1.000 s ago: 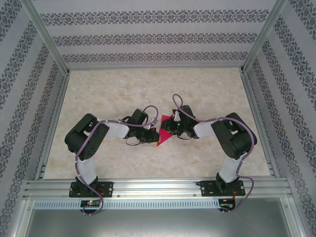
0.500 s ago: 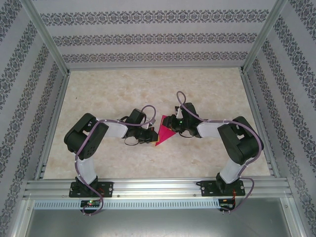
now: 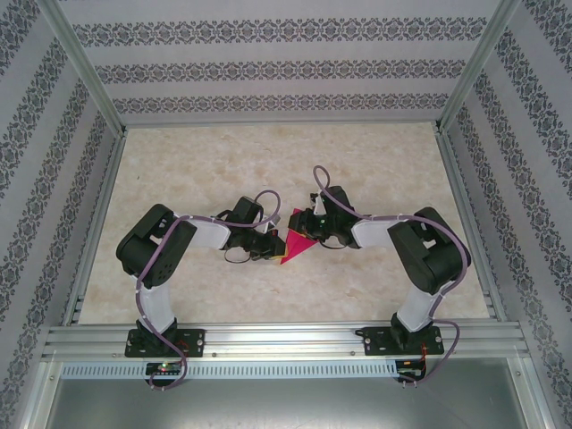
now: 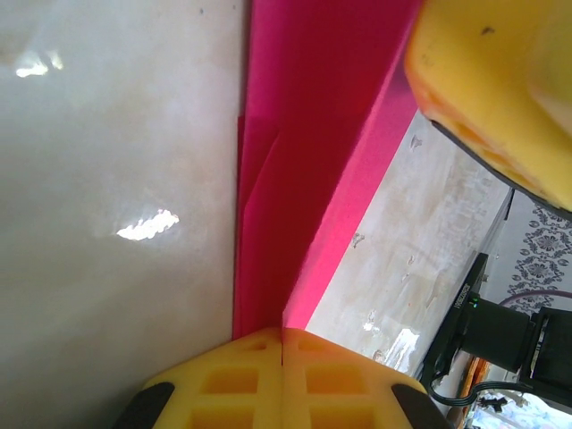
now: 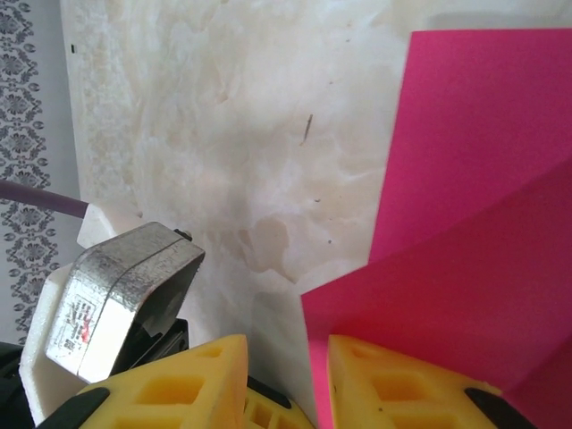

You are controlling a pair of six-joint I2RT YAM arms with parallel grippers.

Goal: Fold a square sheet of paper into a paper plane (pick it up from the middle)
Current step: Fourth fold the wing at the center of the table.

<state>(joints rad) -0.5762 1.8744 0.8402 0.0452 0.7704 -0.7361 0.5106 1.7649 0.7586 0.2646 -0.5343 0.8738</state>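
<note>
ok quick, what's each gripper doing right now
left gripper: shut on the folded magenta-pink paper sheet.
right gripper: open, jaws apart at the sheet's edge.

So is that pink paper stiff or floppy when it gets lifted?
Probably floppy where flat, yet stiffer along its folds: the pink paper stands as a crisp ridge where the left end effector pinches it. Likely very light, being one thin sheet. It may slide easily if pushed, since the table looks glossy.

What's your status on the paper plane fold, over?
Left gripper shut on the pink paper. Right gripper open, paper's edge in the gap. Paper part-folded, creases showing.
</note>
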